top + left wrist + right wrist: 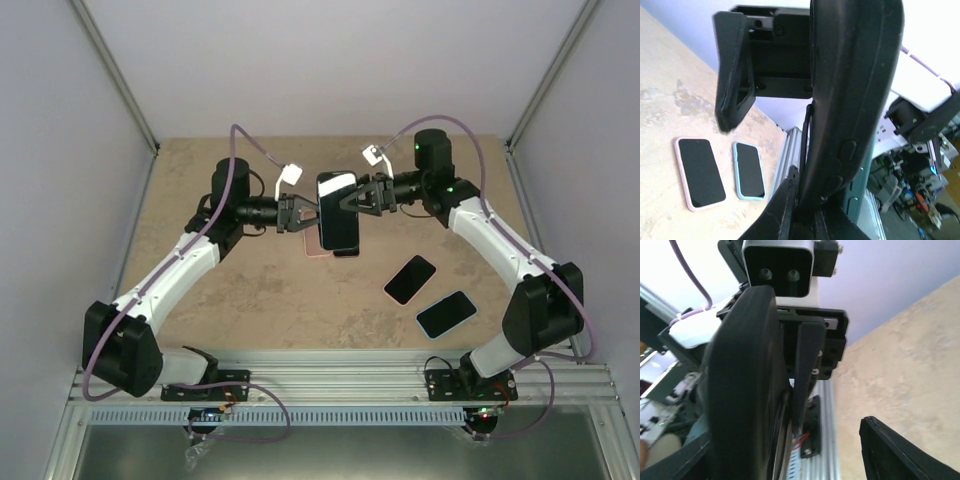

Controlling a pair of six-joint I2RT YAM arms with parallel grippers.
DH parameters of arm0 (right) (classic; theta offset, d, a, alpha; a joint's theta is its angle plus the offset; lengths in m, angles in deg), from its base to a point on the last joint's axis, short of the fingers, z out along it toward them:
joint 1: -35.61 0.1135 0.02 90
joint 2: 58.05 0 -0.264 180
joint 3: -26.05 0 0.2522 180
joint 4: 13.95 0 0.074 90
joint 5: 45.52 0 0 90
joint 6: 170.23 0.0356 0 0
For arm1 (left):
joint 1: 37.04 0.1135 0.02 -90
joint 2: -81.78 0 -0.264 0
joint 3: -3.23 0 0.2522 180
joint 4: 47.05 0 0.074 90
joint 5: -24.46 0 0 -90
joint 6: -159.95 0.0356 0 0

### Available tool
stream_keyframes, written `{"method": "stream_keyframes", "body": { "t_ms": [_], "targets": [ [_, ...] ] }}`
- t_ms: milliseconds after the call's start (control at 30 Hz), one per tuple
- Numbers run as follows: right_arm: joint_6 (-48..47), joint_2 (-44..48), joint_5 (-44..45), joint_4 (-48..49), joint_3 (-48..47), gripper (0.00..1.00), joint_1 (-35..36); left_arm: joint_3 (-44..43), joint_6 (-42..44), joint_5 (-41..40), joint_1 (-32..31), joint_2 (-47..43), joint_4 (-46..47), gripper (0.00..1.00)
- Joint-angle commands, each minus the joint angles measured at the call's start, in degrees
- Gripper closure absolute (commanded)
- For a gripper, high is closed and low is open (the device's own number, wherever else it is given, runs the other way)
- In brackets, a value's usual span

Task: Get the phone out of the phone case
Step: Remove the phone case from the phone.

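The black phone case is crowding both wrist cameras. You are holding it, with the phone inside, in the air over the middle of the table, its long axis running near to far. Your left gripper is clamping its left long edge. Your right gripper is straddling the right edge, jaws spread and not biting. A dark phone and a blue-cased phone are lying nearer and to the right, well apart from it, so you are getting open room for peeling.

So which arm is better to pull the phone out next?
Probably the right. The left gripper clamps the phone in the air, so it's busy holding. The right gripper is open beside the phone, free to grab and pull.
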Motion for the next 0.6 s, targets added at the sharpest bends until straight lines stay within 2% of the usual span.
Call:
{"method": "stream_keyframes", "body": {
  "t_ms": [0, 333, 400, 567],
  "targets": [
    [-8.3, -0.5, 6.9, -9.8, -4.2, 0.30, -2.7, 2.2, -9.7, -0.8, 3.0, -0.3, 12.4, 1.00],
    [-19.1, 2.0, 31.2, -17.8, -8.5, 0.11, -2.7, 1.6, -16.0, -7.8, 6.1, 2.8, 8.7, 1.00],
    [-22.0, 2.2, 39.3, -19.5, -9.6, 0.08, -1.9, 0.1, -16.1, -10.9, 6.2, 3.3, 4.8, 1.00],
    [-24.5, 3.1, 53.3, -20.4, -10.1, 0.04, 1.4, -4.8, -15.7, -24.5, 6.2, 3.8, -8.2, 1.00]
  ]
}}
